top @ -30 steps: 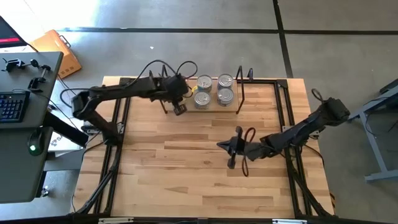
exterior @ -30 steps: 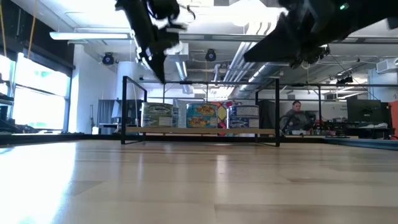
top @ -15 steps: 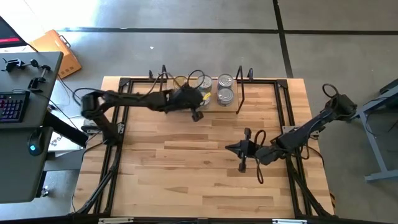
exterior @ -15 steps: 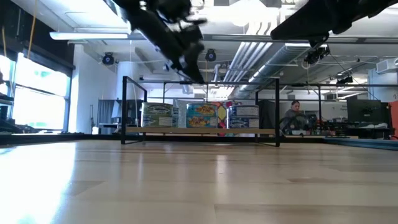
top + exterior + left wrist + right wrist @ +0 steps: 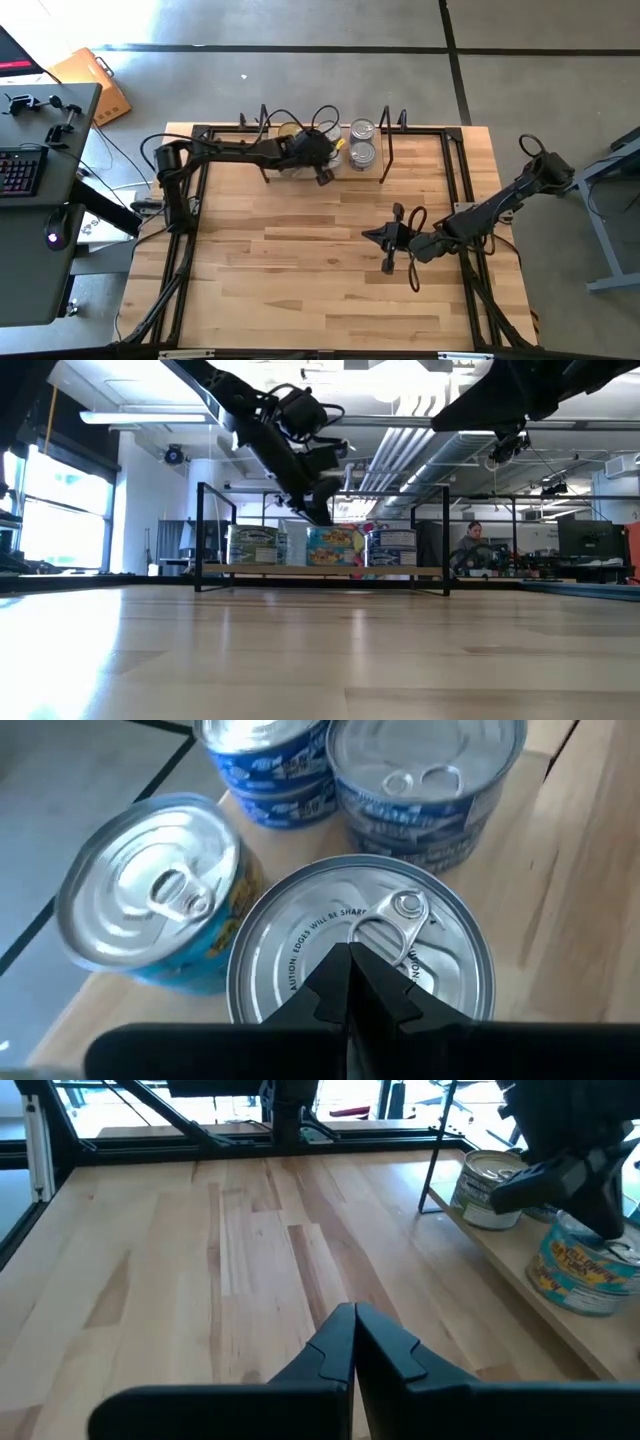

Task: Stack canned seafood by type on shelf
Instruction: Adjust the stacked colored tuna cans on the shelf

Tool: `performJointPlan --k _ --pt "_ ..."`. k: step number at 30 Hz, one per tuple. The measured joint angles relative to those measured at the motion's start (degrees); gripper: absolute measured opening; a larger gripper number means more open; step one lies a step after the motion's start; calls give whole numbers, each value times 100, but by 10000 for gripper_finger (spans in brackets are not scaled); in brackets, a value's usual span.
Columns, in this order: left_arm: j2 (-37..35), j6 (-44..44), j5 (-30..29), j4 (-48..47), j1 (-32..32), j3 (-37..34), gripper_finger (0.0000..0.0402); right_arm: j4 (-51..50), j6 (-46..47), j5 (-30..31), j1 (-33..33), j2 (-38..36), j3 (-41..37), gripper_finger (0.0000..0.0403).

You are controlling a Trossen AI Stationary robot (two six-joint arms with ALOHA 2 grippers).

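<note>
Canned seafood (image 5: pixel 362 142) stands grouped on the shelf (image 5: pixel 320 570) at the far middle edge of the tabletop (image 5: pixel 300 270), inside the thin black wire frame with its upright ends. Left wrist view: four tins close together, silver tops with ring pulls; two carry blue labels and sit on further tins beneath, one has a teal-and-yellow label (image 5: pixel 150 910), and the nearest tin (image 5: pixel 360 960) lies directly under the fingertips. Low view: labels in a row on the board, a bright teal-yellow one (image 5: pixel 335 547) in the middle, a blue-white one to the right, a grey-green and white one to the left. Left gripper (image 5: pixel 324 178) hangs over the shelf's middle, just above the tins, jaws pressed together and holding nothing. Right gripper (image 5: pixel 388 265) hovers over bare wood right of the tabletop's centre, well apart from the shelf, jaws likewise closed and empty. Beyond the tabletop, a person (image 5: pixel 472 548) sits in the room behind; a dark desk with a keyboard (image 5: pixel 20 170) stands at the left.
</note>
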Motion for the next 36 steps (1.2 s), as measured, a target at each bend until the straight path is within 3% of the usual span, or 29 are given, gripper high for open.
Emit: performJointPlan --k 11,17,20,24,36 --pt "9 -59 161 310 -45 -18 0 2 25 0 0 0 0 0" --pt "-453 136 -93 229 -83 -31 0 -15 47 188 0 0 0 0" --pt "-584 126 99 238 -81 -22 0 48 56 196 -2 0 -57 0" --pt "-432 92 444 178 -72 -24 0 135 157 203 -2 2 -161 0" --pt "-151 42 143 -195 10 -22 0 196 246 274 -13 2 -232 0"
